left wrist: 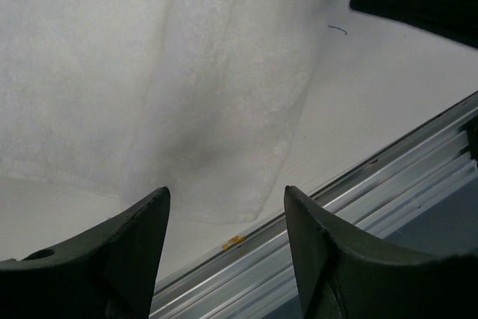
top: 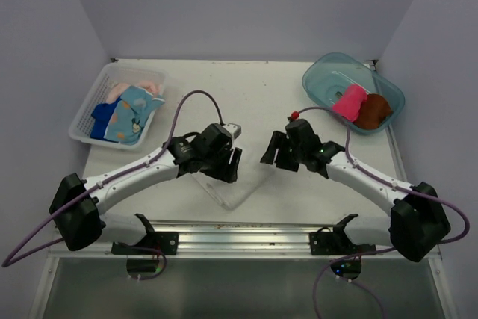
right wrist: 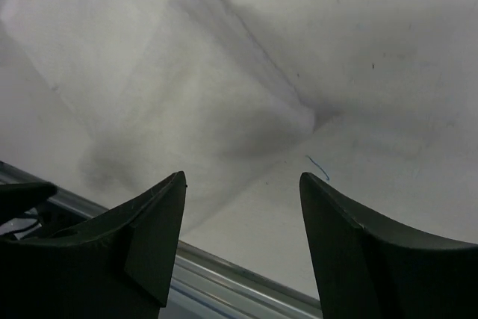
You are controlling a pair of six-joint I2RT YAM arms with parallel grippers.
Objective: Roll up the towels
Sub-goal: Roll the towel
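Shows the white towel (top: 233, 190) lying flat at lower centre of the top view, on the pale surface (top: 299, 199) just above the metal rail (top: 239, 233), with one corner pointing toward the bottom edge of the frame. Shows the left fingers (top: 230, 163) over the towel's upper left part and the right fingers (top: 270, 153) near its upper right edge, turned toward each other and apart. In the left wrist view, shows the left fingers (left wrist: 134, 252) spread well apart at the bottom of the frame, gripping nothing, with the white towel (left wrist: 149, 95) filling the upper left and the metal rail (left wrist: 358, 207) crossing the lower right. In the right wrist view, shows the right fingers (right wrist: 149, 237) likewise parted wide and empty, with a corner of the white towel (right wrist: 172, 95) at centre left and bare surface (right wrist: 388, 95) at right. Cannot tell whether any fingertip touches the cloth. Shows, at upper left of the top view, a white lattice basket (top: 82, 128) with the printed light blue towel (top: 131, 113), the royal blue towel (top: 101, 117) and the pale peach towel (top: 121, 90) heaped inside. Shows, at upper right, a clear teal tub (top: 321, 72) with the hot pink towel (top: 349, 101) and the brown towel (top: 372, 110) side by side, touching, in its lower right half.
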